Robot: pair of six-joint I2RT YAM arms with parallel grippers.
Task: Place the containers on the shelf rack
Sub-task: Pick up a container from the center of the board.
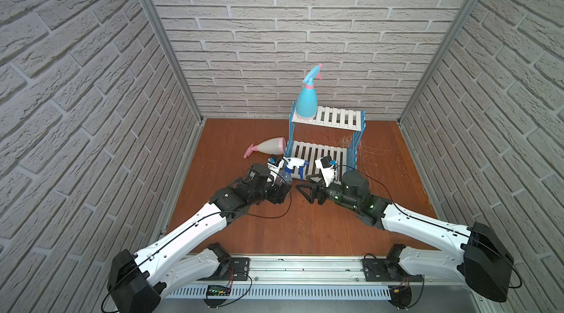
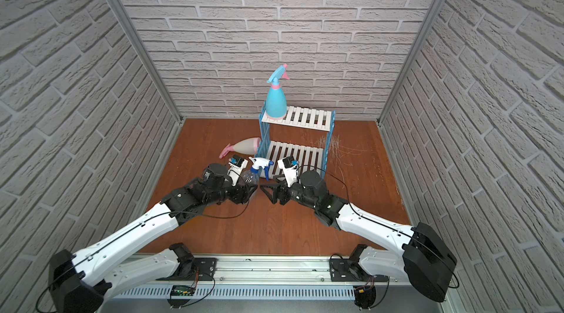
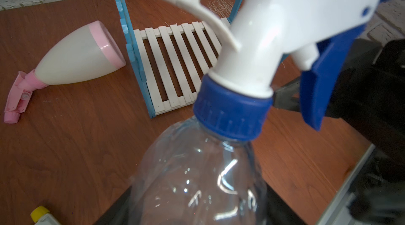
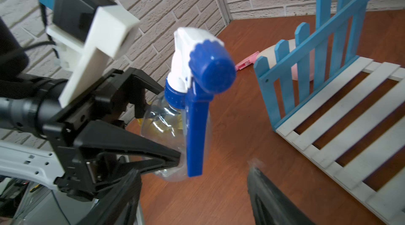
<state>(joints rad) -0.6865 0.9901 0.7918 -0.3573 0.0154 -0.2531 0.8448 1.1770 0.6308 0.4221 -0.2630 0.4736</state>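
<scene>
The cream-pink cone-shaped plastic spray bottle lay on its side on the brown wooden table, just beside the left blue picket frame of the small white-slatted two-tier rack. A careless sweep there would probably roll it or shove the light rack. The thin clear round plastic spray bottle with its white-and-blue trigger looked dented where the left gripper clamped its body, so it could slip or twist. Its long blue lever might catch the rack's front edge, and a jolt could topple the light-blue cone-shaped plastic spray bottle standing at the left end of the top shelf. The right gripper, jaws apart and empty, hung just right of the clear bottle and risked a bump. The clear bottle stood upright between the left gripper's fingers, near the lower shelf's front left corner and not yet on it. Whether its base touched the table could not be told.
</scene>
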